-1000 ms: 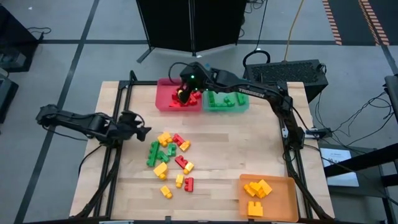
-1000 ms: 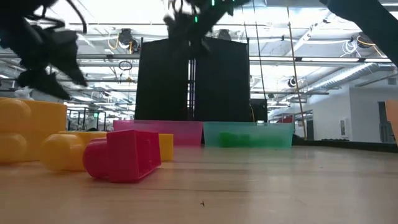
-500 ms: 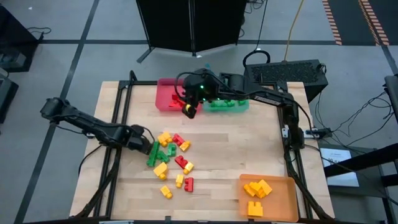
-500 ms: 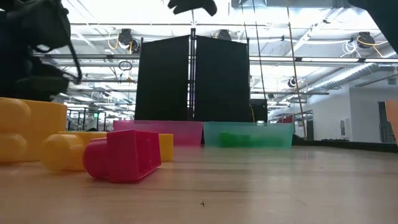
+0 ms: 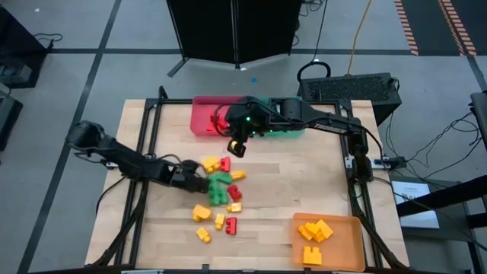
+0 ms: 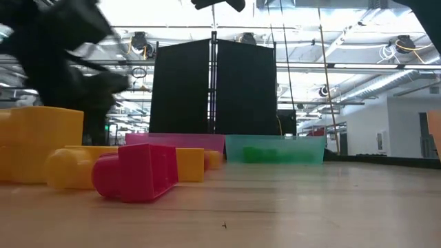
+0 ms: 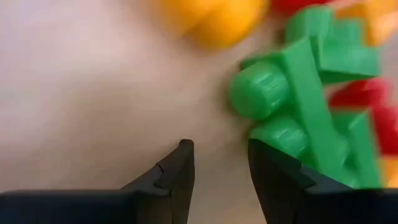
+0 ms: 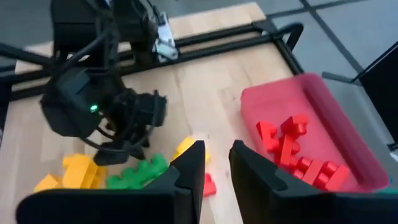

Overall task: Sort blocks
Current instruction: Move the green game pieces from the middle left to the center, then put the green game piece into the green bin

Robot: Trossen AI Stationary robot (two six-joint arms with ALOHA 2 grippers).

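A loose pile of red, yellow and green blocks (image 5: 218, 199) lies on the wooden table's middle. My left gripper (image 5: 201, 182) is low at the pile's left side, fingers drawn close with only bare table between them (image 7: 221, 149), beside a cluster of green blocks (image 7: 298, 99). My right gripper (image 5: 237, 148) hangs above the table between the red tray (image 5: 202, 122) and the pile, nearly shut and holding nothing (image 8: 216, 149). The red tray (image 8: 323, 118) holds several red blocks. My left gripper slants down from the table's left. The outer side of one finger (image 7: 273, 171) lies against the studded end of the green block cluster (image 7: 278, 132), which rests on the table. Nothing is between the fingers.
A teal tray (image 5: 291, 129) with green blocks stands right of the red tray, partly under my right arm. An orange tray (image 5: 335, 225) with yellow blocks sits at the near right corner. In the low view a red block (image 6: 138, 172) and yellow blocks (image 6: 41, 141) lie close.
My left gripper has swung down and toward the table's right into the pile and has partly closed. The green blocks have slid rightward, crowding the red and yellow ones. My right gripper has moved from over the red tray toward the near side and risen.
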